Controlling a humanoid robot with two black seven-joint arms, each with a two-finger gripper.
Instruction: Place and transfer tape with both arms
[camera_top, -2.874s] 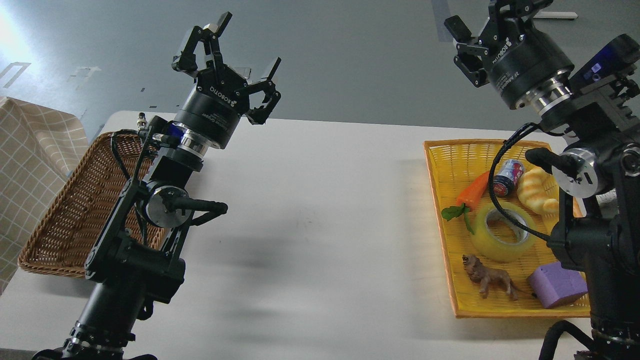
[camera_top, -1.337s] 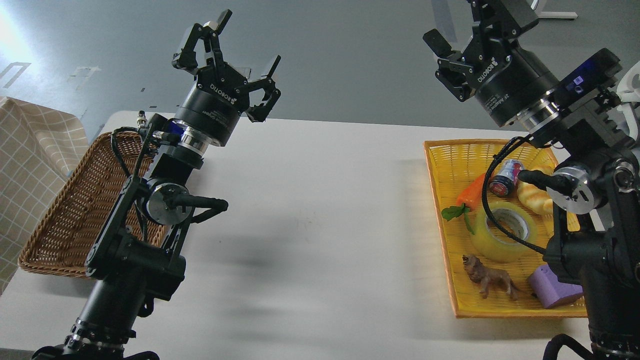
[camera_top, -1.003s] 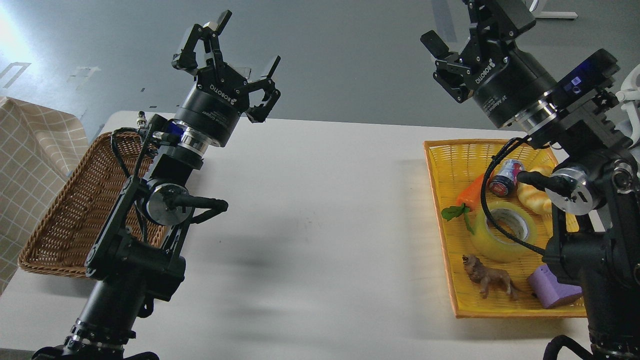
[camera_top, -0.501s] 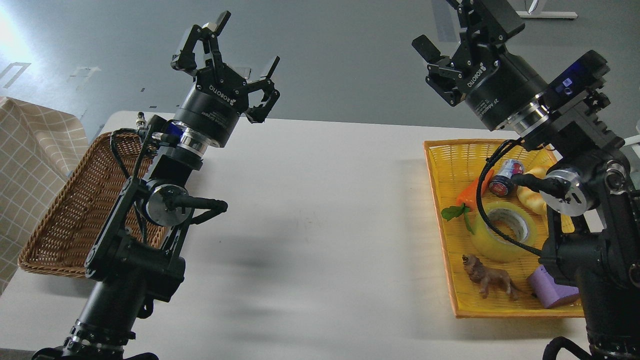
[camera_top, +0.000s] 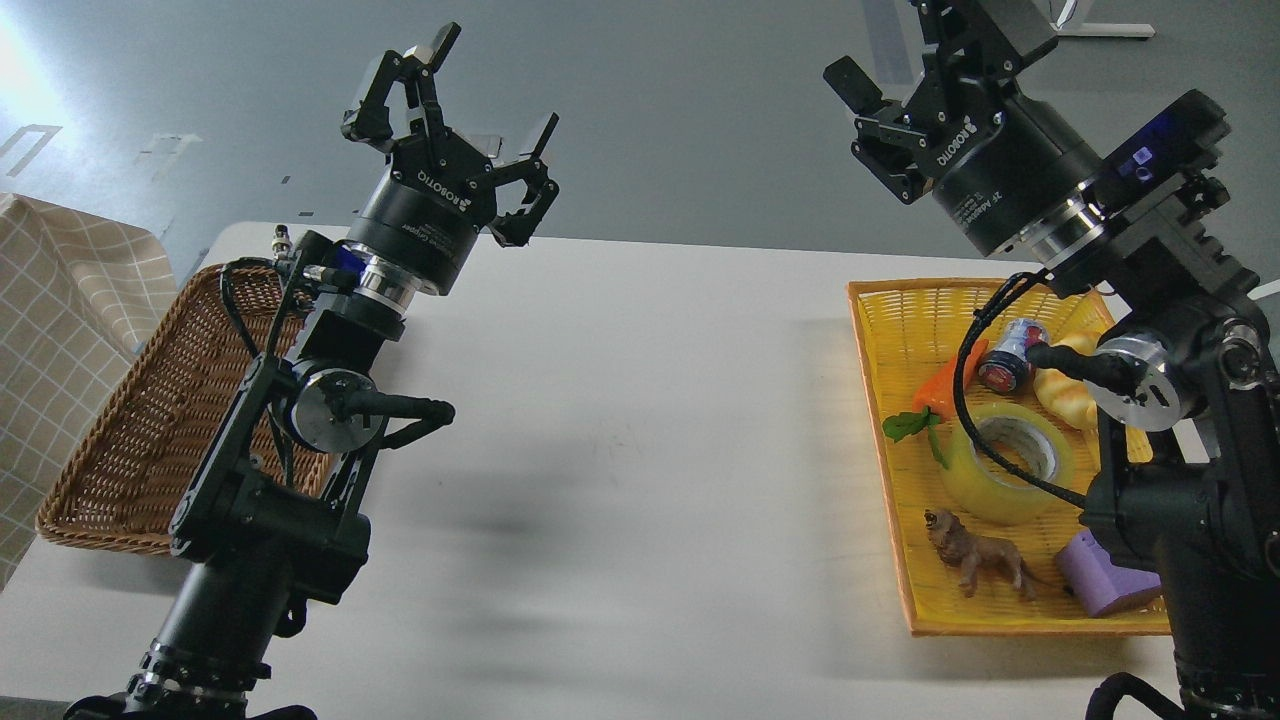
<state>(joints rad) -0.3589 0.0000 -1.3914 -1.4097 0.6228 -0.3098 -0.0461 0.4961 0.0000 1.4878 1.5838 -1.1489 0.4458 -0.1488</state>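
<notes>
While its glossy translucent yellow band lies flat around a grey-white core, the tape (camera_top: 1007, 463) sits in the yellow woven tray (camera_top: 880, 330) among small toys. Between tray and brown wicker basket (camera_top: 150, 420) the smooth white bench (camera_top: 640, 420) lies bare. Both arms are raised: left claw (camera_top: 470, 85) spread wide, empty; right claw (camera_top: 905, 45) spread open, empty.

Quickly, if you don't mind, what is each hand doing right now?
Left hand: open, holding nothing.
Right hand: looks open and empty; one finger is cut off by the frame edge.
</notes>
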